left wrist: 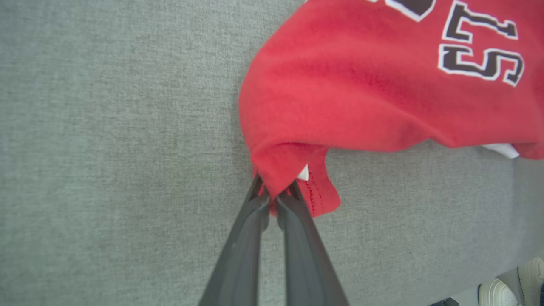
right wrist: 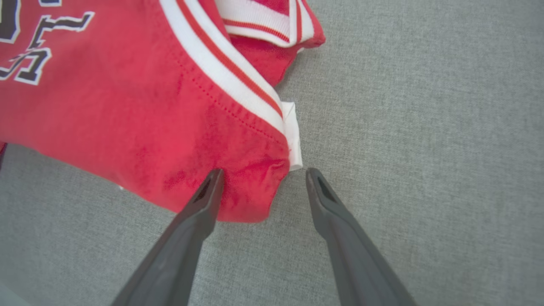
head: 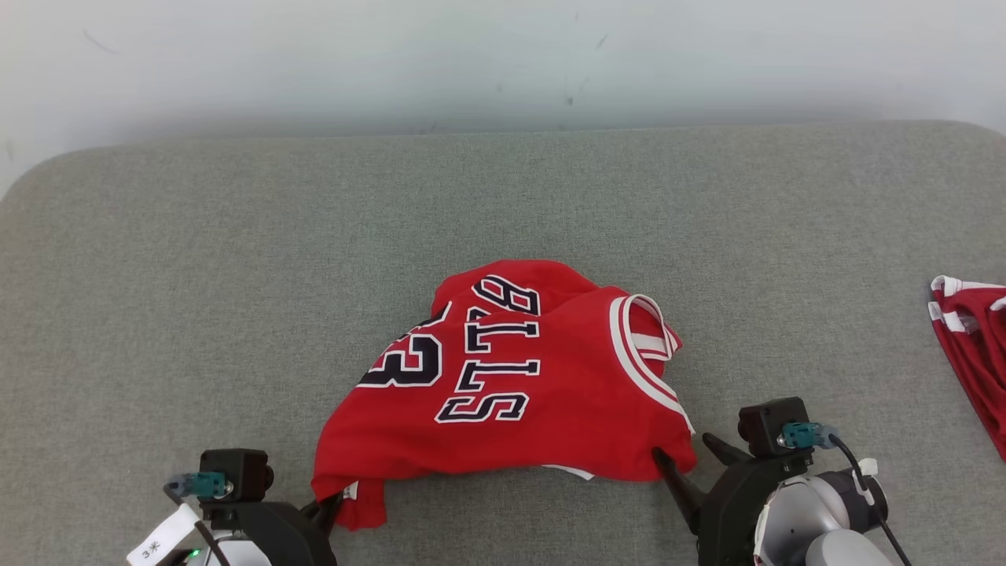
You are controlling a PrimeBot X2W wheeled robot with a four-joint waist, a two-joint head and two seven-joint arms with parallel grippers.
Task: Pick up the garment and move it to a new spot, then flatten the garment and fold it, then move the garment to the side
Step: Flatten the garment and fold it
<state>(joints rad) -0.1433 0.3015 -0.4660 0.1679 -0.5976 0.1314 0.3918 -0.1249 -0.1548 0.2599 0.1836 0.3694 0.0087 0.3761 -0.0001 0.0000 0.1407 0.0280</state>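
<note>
The garment (head: 503,385), red with dark lettering facing up, is lying crumpled in the lower middle of the head view on the grey padded surface (head: 236,275). The left gripper (left wrist: 274,196) is clamping the garment's lower left corner, fingers pressed together on the cloth. The right gripper (right wrist: 263,178) is standing with its fingers apart at the lower right corner, one tip against the red fabric. A second red piece of clothing (head: 971,346) is lying at the right edge, well apart.
</note>
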